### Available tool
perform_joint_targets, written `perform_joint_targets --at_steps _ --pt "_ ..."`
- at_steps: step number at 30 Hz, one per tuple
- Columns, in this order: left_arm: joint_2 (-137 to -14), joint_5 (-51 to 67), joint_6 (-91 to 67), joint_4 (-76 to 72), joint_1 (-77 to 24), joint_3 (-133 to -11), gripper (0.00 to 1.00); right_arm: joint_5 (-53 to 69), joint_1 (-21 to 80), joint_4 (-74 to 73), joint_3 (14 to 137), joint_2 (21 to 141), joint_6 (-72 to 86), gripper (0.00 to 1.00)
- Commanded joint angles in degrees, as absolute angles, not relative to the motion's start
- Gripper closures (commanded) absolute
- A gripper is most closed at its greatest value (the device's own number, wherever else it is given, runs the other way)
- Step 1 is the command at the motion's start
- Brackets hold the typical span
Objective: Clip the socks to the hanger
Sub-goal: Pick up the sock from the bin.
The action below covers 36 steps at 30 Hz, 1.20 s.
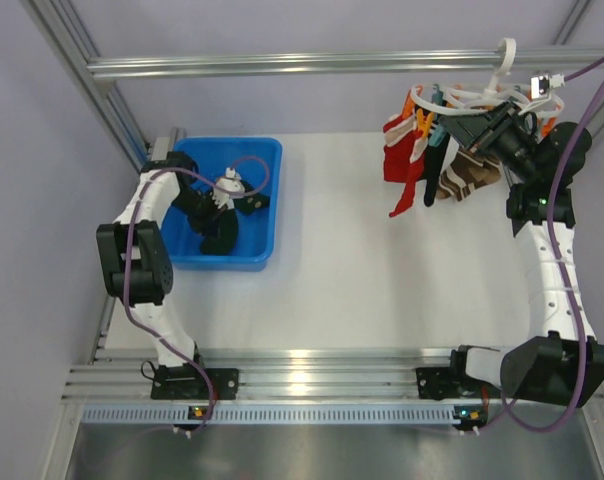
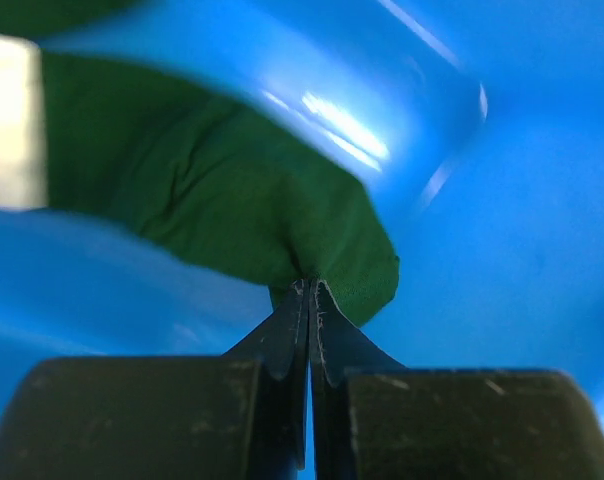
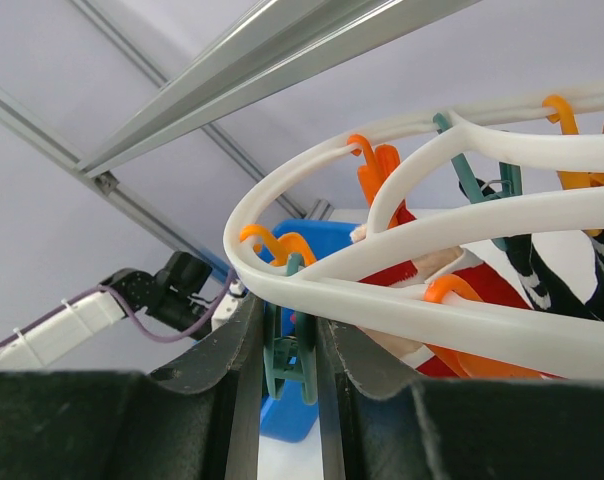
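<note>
The white ring hanger [image 1: 477,98] hangs by its hook from the top rail at the back right, with orange and teal pegs and several socks [image 1: 407,160] clipped below it. My right gripper [image 1: 477,128] is shut on a teal peg [image 3: 290,355] under the hanger's rim [image 3: 402,300]. My left gripper [image 1: 222,205] is down in the blue bin [image 1: 267,165], shut on a dark green sock [image 2: 232,195] with a white band at its far left; the fingertips [image 2: 304,300] pinch a fold of it.
Dark socks [image 1: 217,235] lie in the bin at the table's back left. A brown-and-cream striped sock [image 1: 470,175] and a black one [image 1: 434,170] hang on the hanger. An aluminium rail [image 1: 312,65] crosses the back; frame posts stand at both sides.
</note>
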State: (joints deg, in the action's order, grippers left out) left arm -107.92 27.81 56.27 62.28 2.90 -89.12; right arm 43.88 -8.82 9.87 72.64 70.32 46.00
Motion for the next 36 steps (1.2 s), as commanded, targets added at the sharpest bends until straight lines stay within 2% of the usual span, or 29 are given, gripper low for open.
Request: perform_joint_targets --at_steps 1,6,8,13,15,17,18,19,22,25,26,29,32,36 --pt "-104.86 29.88 70.48 71.54 3.87 -88.69 1.0 41.22 -9.76 13.36 75.5 70.58 44.47 1.0" --pt "-103.97 23.66 76.64 71.38 3.87 -86.67 1.0 40.87 -9.76 12.92 75.41 70.31 43.95 1.0" --pt "-103.36 20.85 72.54 63.75 4.04 -84.83 0.96 40.78 -9.76 12.83 75.32 70.31 43.86 1.0" --pt "-101.34 16.88 68.12 51.69 4.48 -82.44 0.58 40.69 -9.76 12.31 75.85 70.49 43.24 1.0" --pt "-101.77 17.57 62.51 48.96 4.48 -84.02 0.52 40.69 -9.76 11.69 76.29 70.4 42.98 1.0" --pt "-102.56 18.54 53.38 47.03 4.48 -86.56 0.51 40.69 -9.75 11.43 76.46 70.49 42.63 1.0" --pt "-103.0 18.81 49.7 45.11 4.48 -86.92 0.45 40.61 -9.76 11.25 76.46 70.4 42.45 1.0" --pt "-102.92 18.11 40.87 42.83 4.4 -86.23 0.32 40.43 -9.76 11.16 76.38 70.4 42.45 1.0" --pt "-101.52 18.46 28.54 36.05 4.4 -84.03 0.27 40.25 -9.76 11.08 76.29 70.4 42.36 1.0" --pt "-100.11 15.92 15.71 27.27 4.04 -79.29 0.27 39.99 -9.76 10.9 76.03 70.31 42.28 1.0" --pt "-100.02 13.39 12.16 24.98 3.96 -77.71 0.23 39.82 -9.84 10.9 76.03 70.31 42.36 1.0" --pt "-102.9 3.36 0.29 21.19 3.08 -78.48 0.26 39.46 -9.76 10.63 76.03 70.4 42.19 1.0" --pt "-104.24 -1.21 -7.37 18.73 2.9 -78.93 0.32 39.2 -9.76 10.46 76.29 70.58 42.1 1.0" --pt "-107.74 -2.37 -10.89 17.93 1.58 -80.59 0.35 38.94 -9.75 9.76 76.73 70.84 41.66 1.0"
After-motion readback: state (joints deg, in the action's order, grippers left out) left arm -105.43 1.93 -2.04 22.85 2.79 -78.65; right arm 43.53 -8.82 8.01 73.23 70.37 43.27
